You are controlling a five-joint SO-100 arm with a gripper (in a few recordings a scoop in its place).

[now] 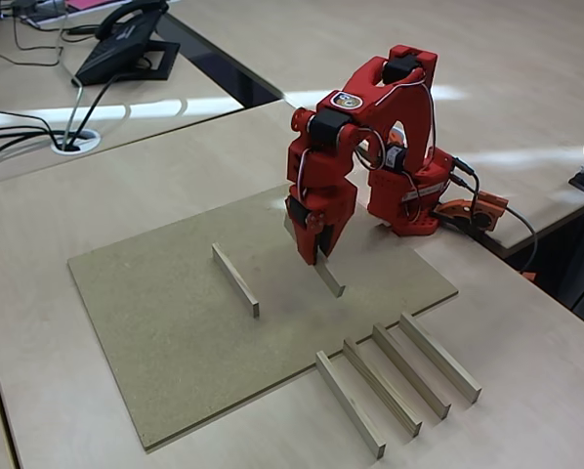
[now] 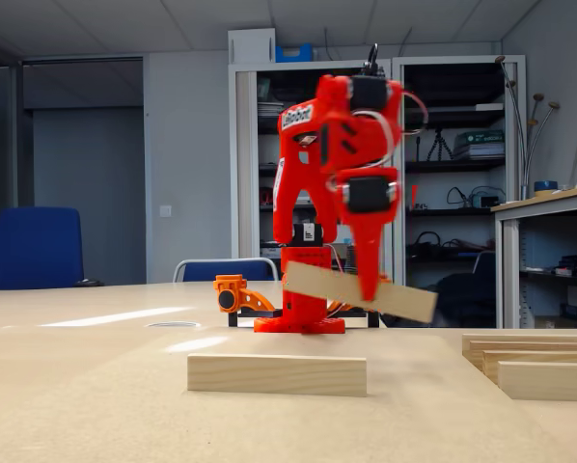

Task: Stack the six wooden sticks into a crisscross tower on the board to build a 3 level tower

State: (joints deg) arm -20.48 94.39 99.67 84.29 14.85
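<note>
Gripper: your red gripper (image 1: 316, 256) pinches one stick (image 2: 361, 291); that stick hangs tilted above the board (image 1: 175, 322)
On the board: one stick (image 1: 235, 279) stands on its narrow long edge, near the gripper
Off the board: four sticks (image 1: 399, 383) lie side by side on the desk (image 1: 526, 391), beside the board's edge

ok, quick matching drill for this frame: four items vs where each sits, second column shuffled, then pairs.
1. red two-finger gripper
2. pale wooden stick in the gripper
3. lone pale stick standing on its narrow long edge
4. row of four pale sticks

A. on the desk top beside the board
B. tilted, off the surface
C. on edge on the tan fibreboard board
D. shut on a stick

Pairs: 1-D, 2-B, 3-C, 4-A
</note>
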